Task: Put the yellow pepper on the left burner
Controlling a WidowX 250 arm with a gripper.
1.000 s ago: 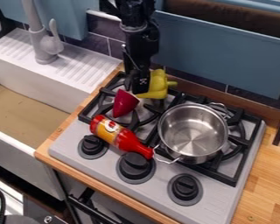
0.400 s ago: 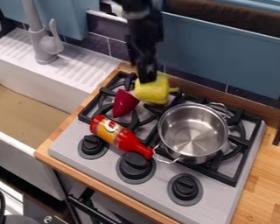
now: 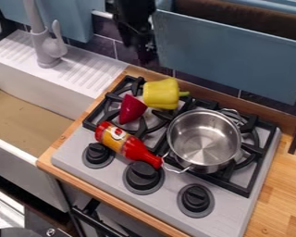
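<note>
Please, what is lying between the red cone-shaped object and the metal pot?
The camera view shows only black stove grate between the red cone-shaped object and the metal pot.

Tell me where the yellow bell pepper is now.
In the camera view, the yellow bell pepper lies at the back of the left burner's black metal grate, just right of the dark red cone-shaped piece.

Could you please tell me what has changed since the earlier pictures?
The gripper has risen away from the yellow pepper, which has turned and settled slightly toward the camera, free of it, at the back of the left burner. The red object, bottle and pot stayed put.
</note>
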